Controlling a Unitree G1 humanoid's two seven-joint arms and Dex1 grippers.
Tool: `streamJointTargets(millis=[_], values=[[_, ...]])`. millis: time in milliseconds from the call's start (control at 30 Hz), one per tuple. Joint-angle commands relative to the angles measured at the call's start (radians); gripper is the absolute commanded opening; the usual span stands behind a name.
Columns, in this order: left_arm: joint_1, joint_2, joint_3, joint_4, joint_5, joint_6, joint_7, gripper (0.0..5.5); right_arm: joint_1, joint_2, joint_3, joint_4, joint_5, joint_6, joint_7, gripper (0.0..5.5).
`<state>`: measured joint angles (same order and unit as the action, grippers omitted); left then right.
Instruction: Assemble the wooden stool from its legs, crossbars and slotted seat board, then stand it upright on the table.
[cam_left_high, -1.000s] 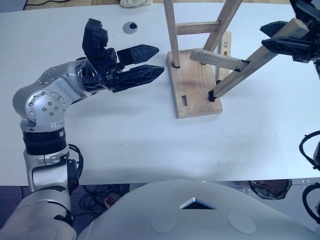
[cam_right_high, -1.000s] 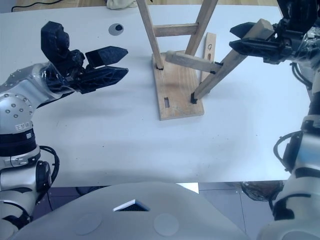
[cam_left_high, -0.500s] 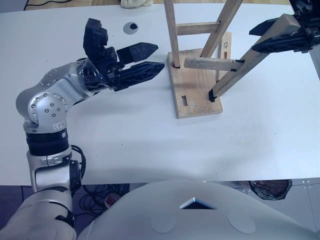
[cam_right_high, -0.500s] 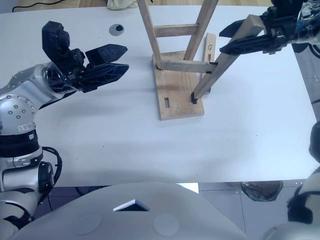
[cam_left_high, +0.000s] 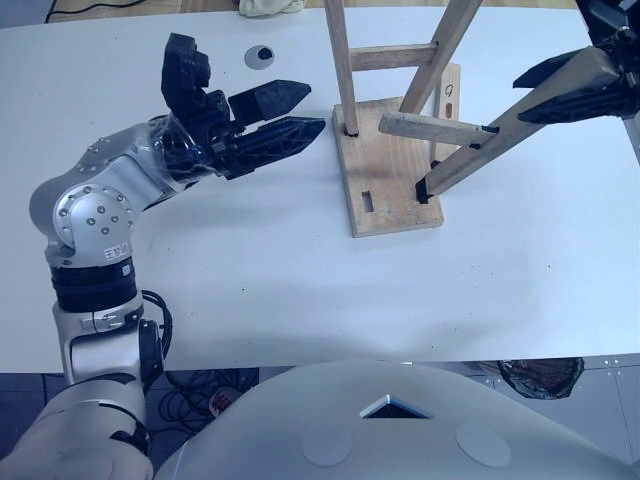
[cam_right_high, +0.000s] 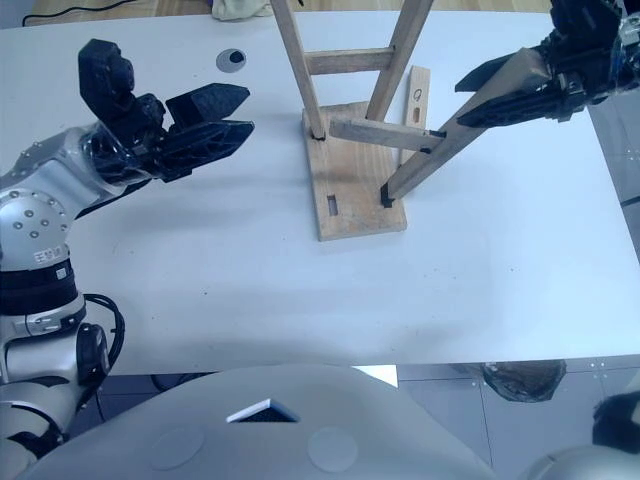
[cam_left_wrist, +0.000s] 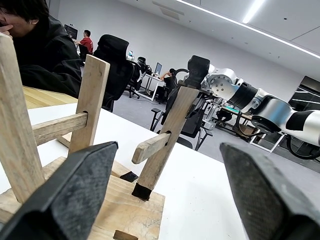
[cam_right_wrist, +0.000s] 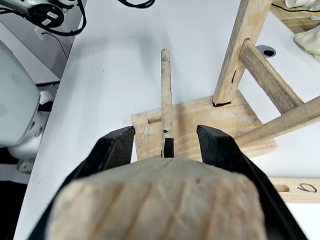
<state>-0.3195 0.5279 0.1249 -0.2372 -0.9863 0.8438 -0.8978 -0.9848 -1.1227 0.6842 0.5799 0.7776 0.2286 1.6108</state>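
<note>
We see the slotted seat board flat on the table right of centre, crossbar-joined leg pair rising from its far half, right gripper clamped round a third, tilted leg, left gripper spread open, hovering left of the board.

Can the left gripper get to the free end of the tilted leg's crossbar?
Probably yes: the left gripper is open beside the seat board, and the crossbar points its free end toward it, though an upright leg stands close to that path.
</note>
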Motion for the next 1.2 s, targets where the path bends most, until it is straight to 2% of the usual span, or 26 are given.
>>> streamJointTargets(millis=[33, 167, 267, 433, 600, 667, 867, 1000, 1200], values=[[0.000, -0.009, -0.001, 0.002, 0.013, -0.013, 0.008, 3.76, 0.014, 0.015, 0.160, 0.003, -0.056, -0.010, 0.004, 2.06], [-0.001, -0.011, -0.016, 0.010, 0.037, -0.013, 0.016, 3.76, -0.064, 0.015, 0.259, 0.015, -0.052, -0.032, 0.004, 2.06], [0.030, 0.025, -0.154, 0.008, 0.192, -0.047, 0.008, 3.76, -0.126, 0.023, 0.327, 0.028, -0.050, -0.054, 0.004, 2.06], [0.041, -0.002, -0.354, 0.007, 0.340, -0.101, -0.031, 2.96, -0.183, 0.024, 0.395, 0.047, -0.026, -0.080, 0.004, 2.06], [-0.108, -0.081, -0.607, 0.107, 0.600, -0.192, -0.021, 1.96, -0.192, 0.024, 0.431, 0.044, -0.009, -0.097, 0.004, 2.06], [-0.165, -0.114, -0.688, 0.192, 0.709, -0.235, -0.005, 1.94, -0.201, 0.030, 0.442, 0.043, -0.005, -0.103, 0.004, 2.06], [-0.244, -0.157, -0.788, 0.340, 0.843, -0.191, -0.022, 1.94, -0.234, 0.056, 0.460, 0.048, -0.003, -0.121, 0.004, 2.06], [-0.248, -0.103, -0.817, 0.368, 0.897, -0.121, -0.049, 1.94, -0.251, 0.065, 0.472, 0.051, -0.012, -0.144, 0.004, 2.06], [-0.205, 0.001, -0.846, 0.351, 0.932, -0.128, -0.111, 1.94, -0.293, 0.075, 0.529, 0.066, -0.031, -0.175, 0.004, 2.06]])
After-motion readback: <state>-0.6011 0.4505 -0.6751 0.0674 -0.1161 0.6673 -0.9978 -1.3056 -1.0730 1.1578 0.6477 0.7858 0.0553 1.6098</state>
